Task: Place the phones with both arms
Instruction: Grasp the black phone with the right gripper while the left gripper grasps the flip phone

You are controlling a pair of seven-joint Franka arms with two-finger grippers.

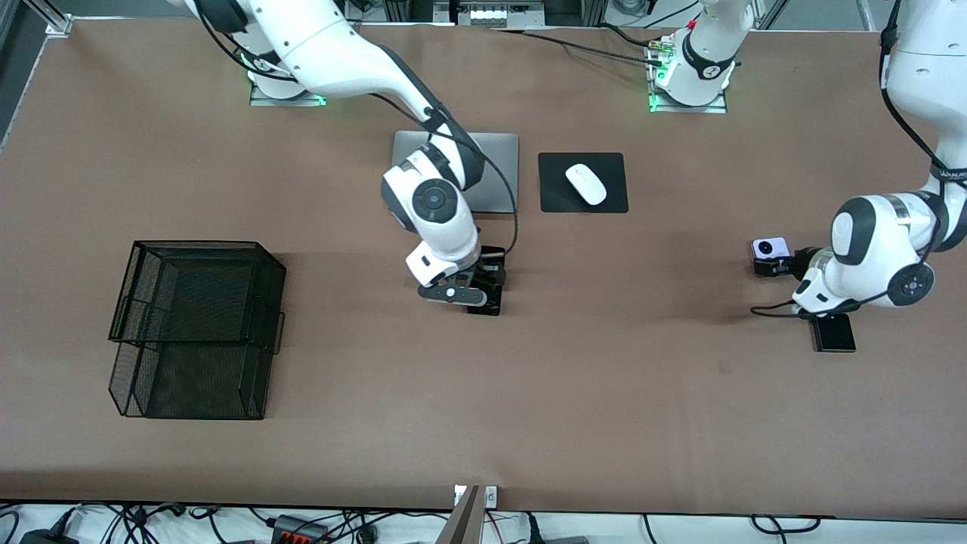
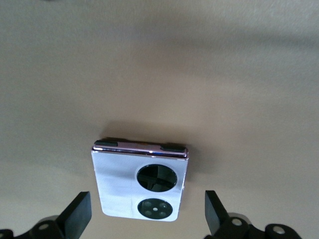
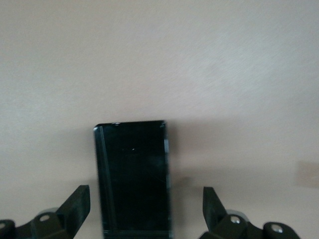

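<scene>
On the brown tabletop (image 1: 604, 393), the right hand (image 3: 144, 211) hangs open over the black slab (image 3: 133, 177) mid-table and the left hand (image 2: 145, 214) open over the lilac flip (image 2: 139, 181); each should descend centred, squeezing the side edges.

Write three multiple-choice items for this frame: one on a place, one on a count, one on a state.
1. The white mouse lies on:
A. the wire basket
B. a black pad
C. the laptop

2. Phones visible:
A. one
B. two
C. three

3. The left gripper is:
A. open around the lilac flip phone
B. shut on it
C. open over the mouse

Key: 1 B, the pad shows around it. 2 C, lilac flip, black flip, long black phone between the open right gripper. 3 A, both fingers stand clear of its sides.
</scene>
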